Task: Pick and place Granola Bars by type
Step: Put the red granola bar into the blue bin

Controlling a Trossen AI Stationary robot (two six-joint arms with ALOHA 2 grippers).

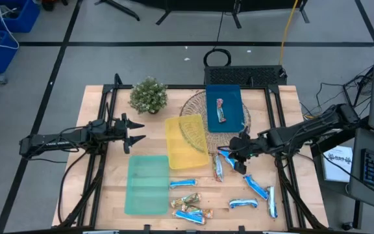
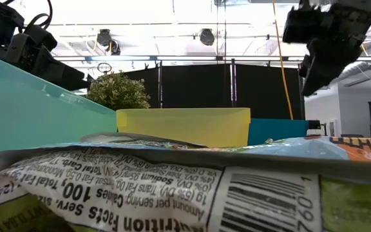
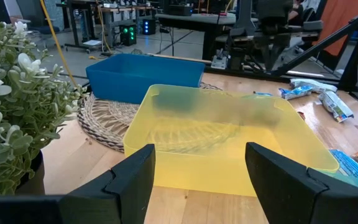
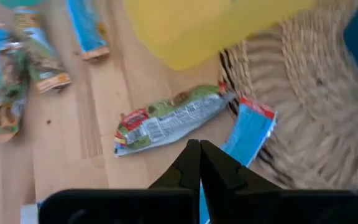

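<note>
Right of centre in the high view, the right gripper (image 1: 239, 155) hangs above the wooden table (image 1: 284, 104) with its fingers pressed together on nothing, over a blue-and-red bar (image 4: 246, 135) and a green-wrapped bar (image 4: 169, 118) beside the yellow tray (image 1: 186, 141). One bar (image 1: 221, 109) lies in the blue tray (image 1: 224, 122), apparently red-ended. The other granola bars (image 1: 190, 207) lie scattered along the lower edge. At left of the frame the left gripper (image 1: 135, 132) waits with fingers apart, near the plant (image 1: 149, 95) and above the green tray (image 1: 147, 184).
</note>
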